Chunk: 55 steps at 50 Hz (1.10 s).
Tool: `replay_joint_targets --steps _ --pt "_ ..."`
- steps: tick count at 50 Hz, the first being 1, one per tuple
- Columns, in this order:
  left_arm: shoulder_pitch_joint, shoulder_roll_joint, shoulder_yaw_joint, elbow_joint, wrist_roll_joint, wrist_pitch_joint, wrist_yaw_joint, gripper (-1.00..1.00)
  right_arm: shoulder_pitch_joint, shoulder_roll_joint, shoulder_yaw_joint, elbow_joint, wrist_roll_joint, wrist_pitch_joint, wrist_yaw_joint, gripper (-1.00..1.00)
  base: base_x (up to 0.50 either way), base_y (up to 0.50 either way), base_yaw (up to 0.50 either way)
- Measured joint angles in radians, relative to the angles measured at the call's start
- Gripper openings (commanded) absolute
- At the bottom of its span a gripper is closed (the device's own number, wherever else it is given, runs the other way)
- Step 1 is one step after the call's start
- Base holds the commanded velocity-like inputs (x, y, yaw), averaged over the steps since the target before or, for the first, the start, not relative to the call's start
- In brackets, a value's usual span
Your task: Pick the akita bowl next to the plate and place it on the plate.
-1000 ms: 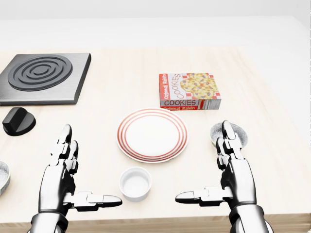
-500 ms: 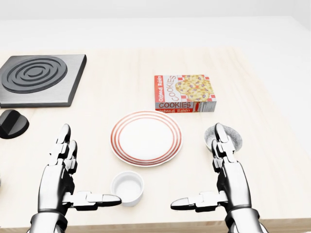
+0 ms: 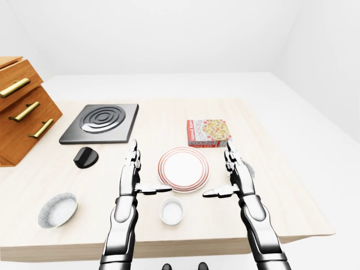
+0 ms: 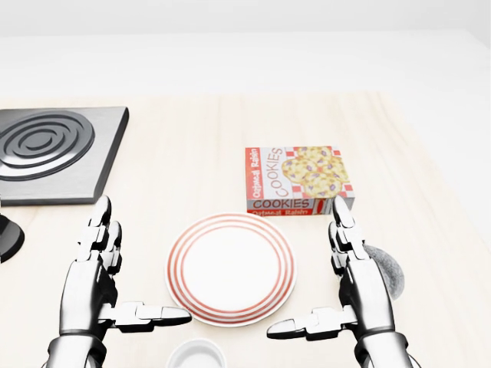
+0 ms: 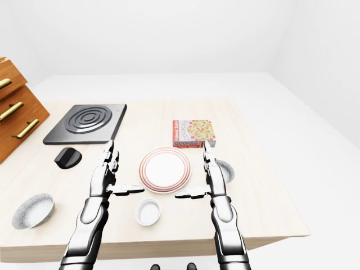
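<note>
- Head view is showing both hands hovering over the pale wooden table (image 4: 192, 146), palms turned toward each other.
- The left hand (image 4: 88, 295) is hanging spread to the left of the plate (image 4: 230, 268), fingers stretched toward the top of the view and thumb pointing inward over the plate's lower left rim; it is gripping nothing.
- The right hand (image 4: 368, 295) is mirroring that pose on the plate's right, likewise spread and empty, its thumb reaching toward the plate's lower right rim.
- The akita bowl (image 4: 391, 272), grey and speckled, is sitting upright on the table just right of the plate, and the right hand is partly covering it; whether they are touching cannot be told.
- The plate, white with red rings, is lying bare between the two hands.
- A cookie box (image 4: 298, 179) is lying flat just above the plate.
- A small white ramekin (image 3: 172, 210) is standing just below the plate.
- In the left-eye view, a second grey bowl (image 3: 57, 209) is sitting well apart at the lower left, with a black knob (image 3: 85, 157), a stove burner (image 3: 101, 122) and a wooden drawer cabinet (image 3: 22, 112) above it.
</note>
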Motion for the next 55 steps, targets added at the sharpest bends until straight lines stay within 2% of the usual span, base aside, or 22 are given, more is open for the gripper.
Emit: replay_joint_targets --steps 10,31,38,42,48,55 --pt "-0.001 0.0 0.0 0.001 -0.001 0.0 0.0 1.0 0.003 0.001 0.001 -0.004 0.002 -0.006 0.003 1.0 0.31 0.0 0.0" --pt "-0.004 0.0 0.002 0.0 -0.004 0.001 0.002 1.0 0.0 0.0 -0.006 0.011 0.007 -0.037 -0.008 1.0 0.0 0.0 0.0" --pt "-0.128 0.106 0.127 0.101 -0.061 -0.021 0.045 1.0 0.0 -0.001 -0.007 0.023 0.004 -0.037 -0.008 1.0 0.0 0.0 0.0" --pt "-0.175 0.156 0.175 0.144 -0.088 -0.021 0.064 1.0 0.0 -0.001 -0.007 0.026 0.003 -0.037 -0.007 1.0 0.0 0.0 0.0" --pt "-0.22 0.204 0.218 0.189 -0.118 -0.021 0.085 1.0 0.0 -0.001 -0.008 0.03 0.001 -0.037 -0.007 1.0 0.0 0.0 0.0" --pt "-0.248 0.234 0.244 0.218 -0.137 -0.021 0.098 1.0 0.0 -0.001 -0.008 0.033 0.0 -0.037 -0.007 1.0 0.0 0.0 0.0"
